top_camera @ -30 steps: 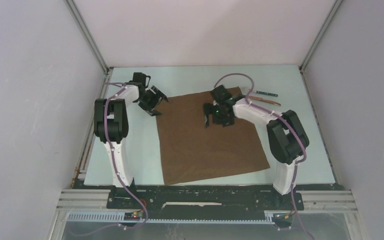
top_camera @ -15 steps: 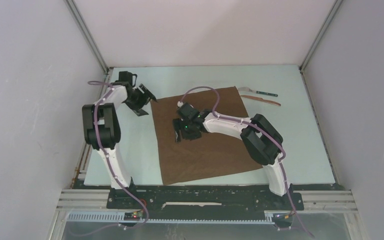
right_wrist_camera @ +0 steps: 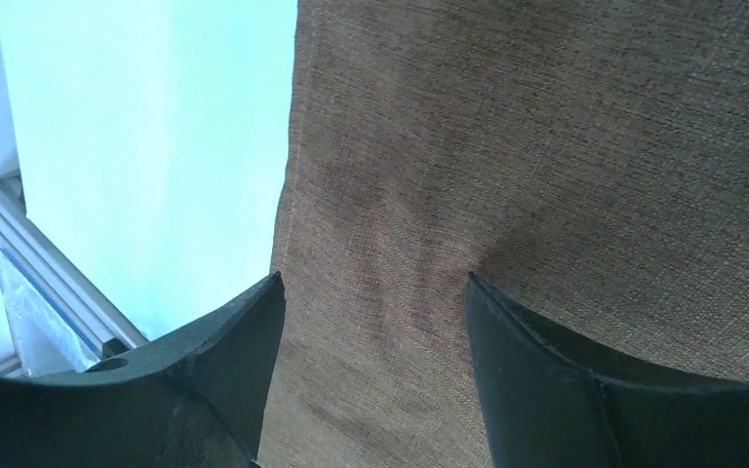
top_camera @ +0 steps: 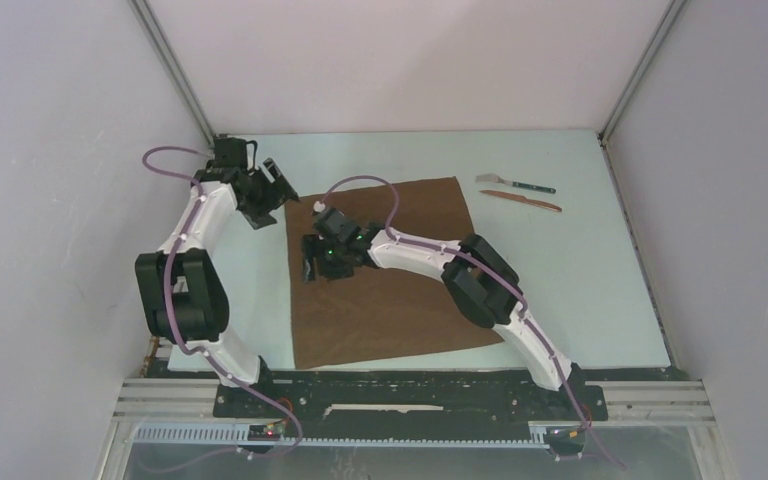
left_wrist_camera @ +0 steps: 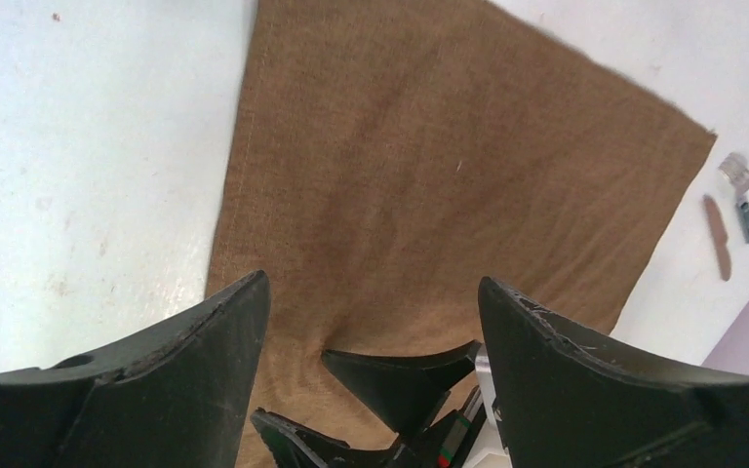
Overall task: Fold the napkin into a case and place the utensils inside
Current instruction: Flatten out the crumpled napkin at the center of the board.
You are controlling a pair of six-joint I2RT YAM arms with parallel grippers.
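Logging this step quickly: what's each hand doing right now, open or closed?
Left hand: open, holding nothing.
Right hand: open, pressed onto the napkin, not clamping it.

The pale desk (top_camera: 580, 290) carries a dark-brown napkin (top_camera: 400, 300), spread flat and unfolded. Its left edge lies under the right claw (top_camera: 310, 268), and its far left corner lies just beside the left claw (top_camera: 272, 195). Well to the right of both claws, on bare desk past the napkin's far right corner, lie a teal-handled utensil (top_camera: 516, 183) and, just nearer, a reddish-brown stick (top_camera: 522, 200).
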